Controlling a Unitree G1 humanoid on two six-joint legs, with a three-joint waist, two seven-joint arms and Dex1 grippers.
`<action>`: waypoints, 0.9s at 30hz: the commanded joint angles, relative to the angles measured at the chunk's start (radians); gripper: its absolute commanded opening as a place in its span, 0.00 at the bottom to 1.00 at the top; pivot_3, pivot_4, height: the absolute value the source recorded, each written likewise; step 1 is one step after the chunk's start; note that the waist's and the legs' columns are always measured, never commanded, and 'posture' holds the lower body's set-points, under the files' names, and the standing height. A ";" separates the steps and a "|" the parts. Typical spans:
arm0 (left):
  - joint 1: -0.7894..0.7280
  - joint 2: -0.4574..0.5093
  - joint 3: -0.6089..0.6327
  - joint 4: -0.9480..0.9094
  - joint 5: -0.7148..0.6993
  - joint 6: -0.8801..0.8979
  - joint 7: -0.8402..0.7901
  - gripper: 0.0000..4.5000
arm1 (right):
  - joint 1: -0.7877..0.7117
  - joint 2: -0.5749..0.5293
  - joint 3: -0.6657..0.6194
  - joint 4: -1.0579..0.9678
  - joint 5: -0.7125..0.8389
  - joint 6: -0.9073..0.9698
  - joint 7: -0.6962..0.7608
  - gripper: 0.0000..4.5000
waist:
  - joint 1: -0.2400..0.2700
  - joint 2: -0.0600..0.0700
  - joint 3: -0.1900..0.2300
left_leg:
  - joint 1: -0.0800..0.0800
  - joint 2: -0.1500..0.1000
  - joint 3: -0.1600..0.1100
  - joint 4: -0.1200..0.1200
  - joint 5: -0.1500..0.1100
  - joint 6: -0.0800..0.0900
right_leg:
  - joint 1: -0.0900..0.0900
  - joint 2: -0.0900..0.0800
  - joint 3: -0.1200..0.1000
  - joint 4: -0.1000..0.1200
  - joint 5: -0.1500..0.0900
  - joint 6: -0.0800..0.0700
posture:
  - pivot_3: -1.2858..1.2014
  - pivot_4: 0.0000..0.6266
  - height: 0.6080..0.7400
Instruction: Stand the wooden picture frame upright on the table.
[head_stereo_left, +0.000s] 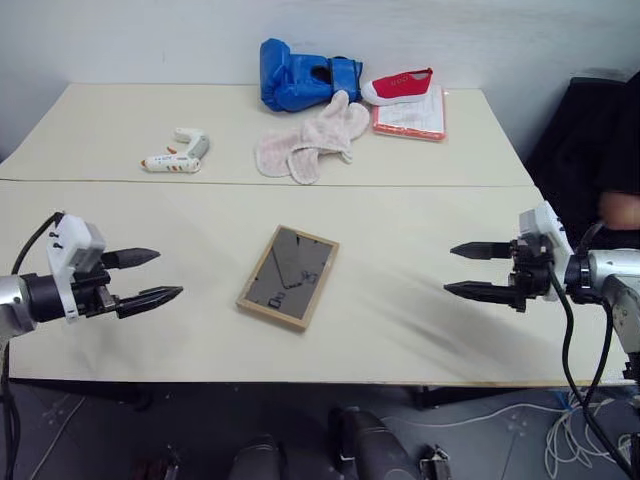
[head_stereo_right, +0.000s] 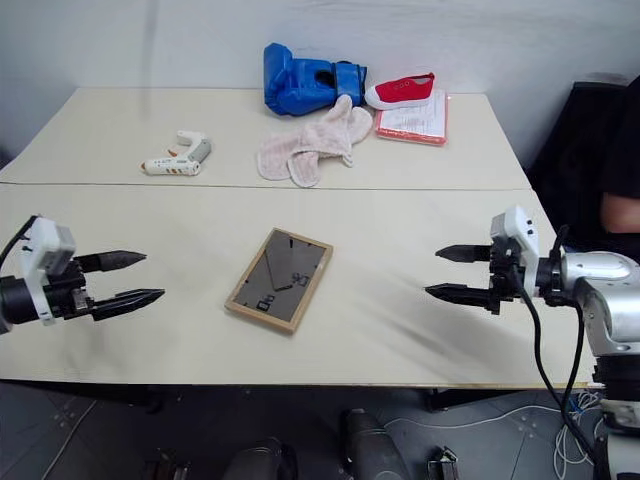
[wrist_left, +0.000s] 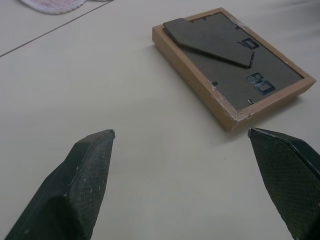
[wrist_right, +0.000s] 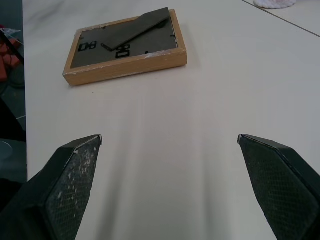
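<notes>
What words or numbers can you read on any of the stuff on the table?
None can be read.
Pad: faint lines that may be print, too small to read.
Frame: its dark back faces up, with only small metal clips and the stand, no letters.
Blue glove, red shoe, glue gun, cloth: no writing to be seen.

Picture frame (head_stereo_left: 288, 277) face-down mid-table (head_stereo_left: 420, 330), betw. left gripper (head_stereo_left: 150, 277) & right gripper (head_stereo_left: 463, 270); both well apart
</notes>
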 joint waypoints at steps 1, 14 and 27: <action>-0.029 0.016 0.016 0.007 -0.007 -0.003 -0.007 1.00 | -0.015 -0.002 -0.035 -0.034 0.025 0.013 -0.017 1.00 | 0.000 0.000 0.000 | 0.000 0.000 0.000 0.000 0.000 0.000 | 0.000 0.000 0.000 0.000 0.000 0.000 | 0.52 0.24 1.00; -0.231 -0.050 -0.279 0.159 0.234 -0.158 0.048 0.91 | -0.070 0.103 0.097 -0.083 -0.129 -0.107 -0.157 0.91 | 0.000 0.002 0.001 | -0.002 -0.001 0.000 0.002 0.000 0.000 | -0.001 0.000 0.000 0.002 0.001 0.001 | 0.52 0.24 1.00; -0.434 -0.224 -0.529 0.296 0.378 -0.255 -0.030 0.08 | -0.254 0.307 0.338 0.095 -0.332 -0.268 -0.166 0.00 | -0.003 0.002 0.001 | -0.017 -0.001 0.002 0.008 0.005 -0.008 | -0.018 -0.001 0.001 0.013 0.001 0.001 | 0.52 0.24 1.00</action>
